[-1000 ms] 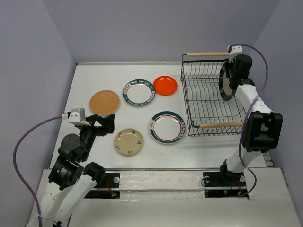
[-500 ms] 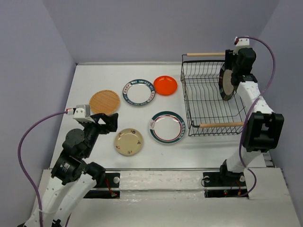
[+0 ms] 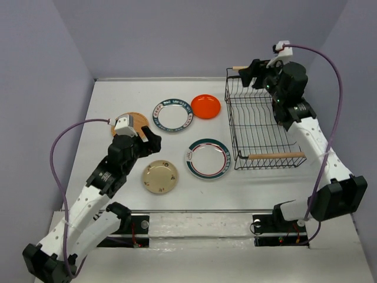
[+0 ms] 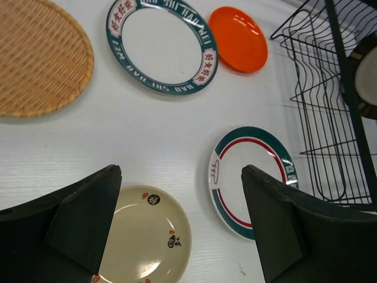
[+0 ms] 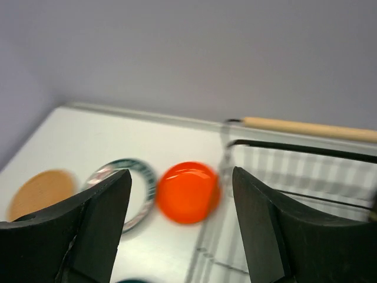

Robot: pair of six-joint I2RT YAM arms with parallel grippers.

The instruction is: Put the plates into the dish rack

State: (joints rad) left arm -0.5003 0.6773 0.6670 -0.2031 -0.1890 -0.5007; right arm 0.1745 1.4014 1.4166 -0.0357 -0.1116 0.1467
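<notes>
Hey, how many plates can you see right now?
6. On the table: woven plate far left, green-rimmed plate, orange plate beside it, beige plate and striped plate nearer. One cream plate sits in the rack, mostly hidden.

Lighting is even and diffuse from overhead. The worktop is bright white with short, soft shadows. Top and left wrist views are sharp. Right wrist view is blurred throughout: orange plate and dish rack smeared, faint sheen on the plate.
</notes>
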